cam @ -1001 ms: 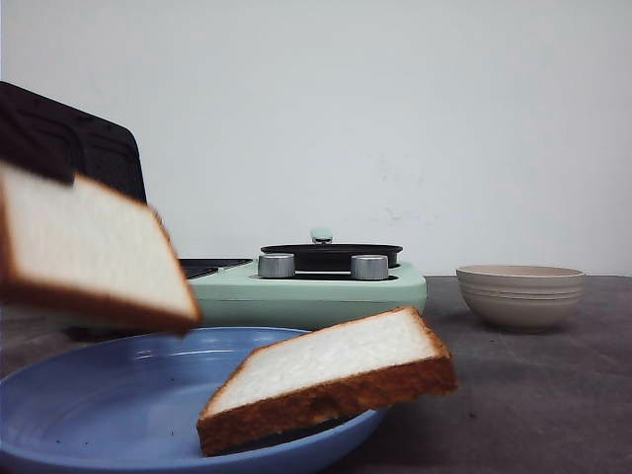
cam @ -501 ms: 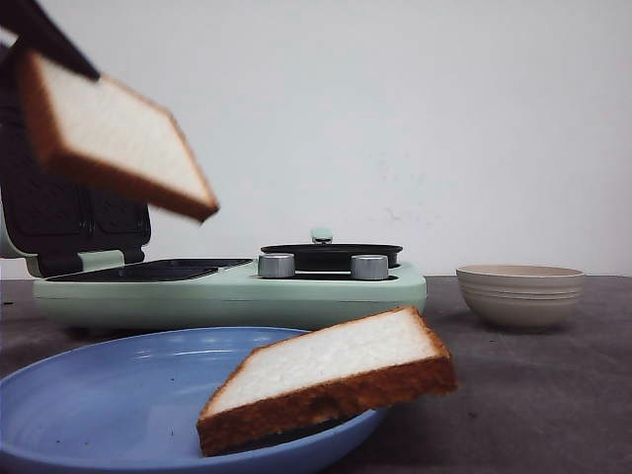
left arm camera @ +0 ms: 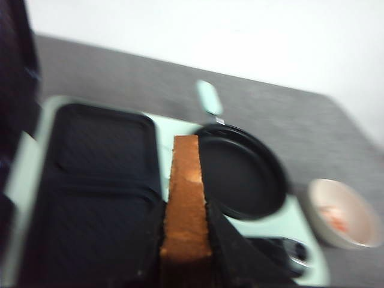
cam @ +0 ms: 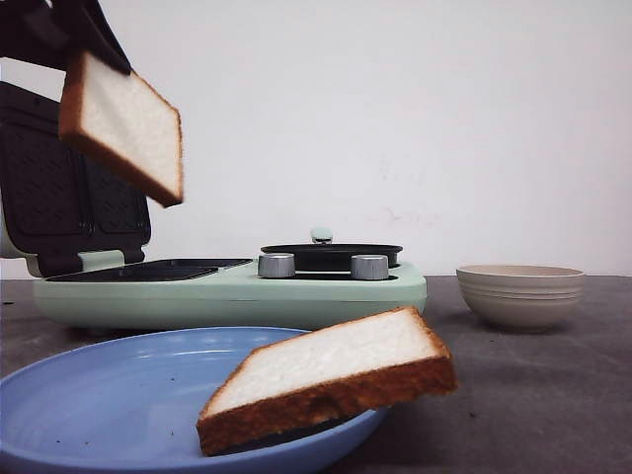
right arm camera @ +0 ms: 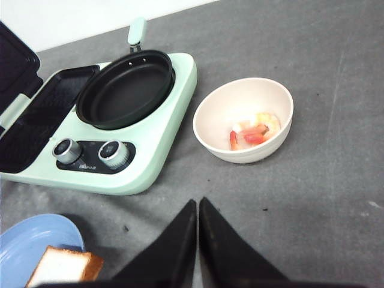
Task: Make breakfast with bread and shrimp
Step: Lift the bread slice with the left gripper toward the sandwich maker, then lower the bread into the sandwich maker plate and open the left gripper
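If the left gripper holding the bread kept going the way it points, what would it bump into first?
Probably the black grill plate of the mint-green breakfast maker, though depth is blurry. The left gripper holds the white bread slice over it.

— What is blocking the grill plate?
— The raised lid is standing behind it; the pan is sitting beside. Bare worktop is lying around the bowl.

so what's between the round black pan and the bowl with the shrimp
Only the mint edge of the breakfast maker, then bare grey table; nothing else between pan and bowl in the right wrist view.
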Robot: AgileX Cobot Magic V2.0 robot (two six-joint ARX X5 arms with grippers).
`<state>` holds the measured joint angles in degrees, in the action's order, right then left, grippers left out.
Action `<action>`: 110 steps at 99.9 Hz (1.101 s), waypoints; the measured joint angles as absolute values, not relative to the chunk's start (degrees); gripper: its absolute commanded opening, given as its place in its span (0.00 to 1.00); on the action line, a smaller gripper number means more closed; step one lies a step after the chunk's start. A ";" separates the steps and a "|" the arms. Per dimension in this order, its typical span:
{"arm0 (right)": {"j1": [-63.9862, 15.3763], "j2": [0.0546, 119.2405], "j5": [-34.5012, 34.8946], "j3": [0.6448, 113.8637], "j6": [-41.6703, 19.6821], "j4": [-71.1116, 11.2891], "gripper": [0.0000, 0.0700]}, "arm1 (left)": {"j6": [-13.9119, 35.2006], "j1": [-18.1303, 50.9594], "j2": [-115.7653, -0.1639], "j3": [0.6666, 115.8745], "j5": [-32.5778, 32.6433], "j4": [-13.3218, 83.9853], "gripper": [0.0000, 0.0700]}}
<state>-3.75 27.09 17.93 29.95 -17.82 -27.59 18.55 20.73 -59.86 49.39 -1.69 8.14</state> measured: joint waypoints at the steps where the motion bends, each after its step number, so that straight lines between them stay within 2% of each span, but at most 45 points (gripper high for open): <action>1: -3.75 27.09 17.93 29.95 -17.82 -27.64 0.00 | 17.85 20.64 -60.42 49.82 -1.54 8.16 0.01; 36: -3.75 27.09 17.93 29.95 -16.47 -27.68 0.00 | -5.52 19.11 -79.90 65.01 5.56 7.55 0.01; 59: -3.75 27.09 17.93 29.95 -16.27 -27.68 0.00 | -18.00 18.87 -91.68 74.65 8.84 4.69 0.01; 83: -3.75 27.09 17.93 29.95 -15.27 -27.94 0.00 | -27.64 18.87 -101.27 81.36 10.81 2.81 0.01; 110: -3.75 27.09 17.78 29.95 -14.81 -28.08 0.00 | -34.50 18.87 -106.69 82.13 12.05 -1.45 0.00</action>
